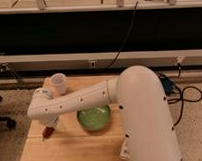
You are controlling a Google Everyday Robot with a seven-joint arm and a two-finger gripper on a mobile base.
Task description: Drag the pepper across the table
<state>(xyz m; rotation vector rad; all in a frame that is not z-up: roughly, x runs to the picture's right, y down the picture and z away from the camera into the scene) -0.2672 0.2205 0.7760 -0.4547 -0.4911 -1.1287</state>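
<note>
Pepper [46, 132], at the bowl's [94, 123] nine o'clock, sits under the wide-open, empty gripper [50, 125]: approach step; next, lower onto it and drag.

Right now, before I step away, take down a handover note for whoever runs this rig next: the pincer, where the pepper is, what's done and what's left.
State of the pincer: open, low over the left end of the table as the camera sees it, just above the pepper; I can't tell whether they touch.
Pepper: lying on the table, left of the green bowl and nearer the camera than the white cup.
Done: the pincer is at the pepper.
Left: drag the pepper across the table. The bowl sits close by, so probably steer clear of it.
</note>
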